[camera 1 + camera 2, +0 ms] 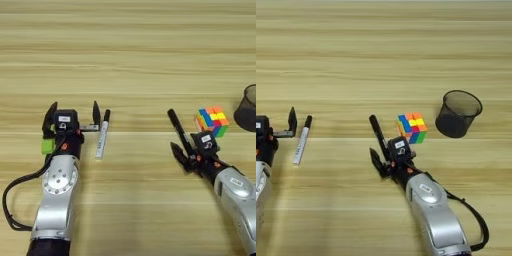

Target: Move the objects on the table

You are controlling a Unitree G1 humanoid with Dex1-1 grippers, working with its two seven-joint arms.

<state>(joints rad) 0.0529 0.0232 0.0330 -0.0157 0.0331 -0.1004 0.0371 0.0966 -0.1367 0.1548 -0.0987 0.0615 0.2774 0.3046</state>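
My left gripper [73, 116] stands open on the left of the table [130, 60]. A white marker with a black cap [102, 135] lies just right of its right finger [96, 113]. A small green block [47, 145] shows beside the left wrist, partly hidden by it. My right gripper [176, 143] is closing on a slim black marker [177, 126], which sticks out up and to the left. The multicolour puzzle cube [411, 127] sits on the table just right of that gripper, apart from it.
A black mesh cup [458, 114] stands upright to the right of the cube. A black cable [10, 200] loops out from the left arm near the picture's left edge.
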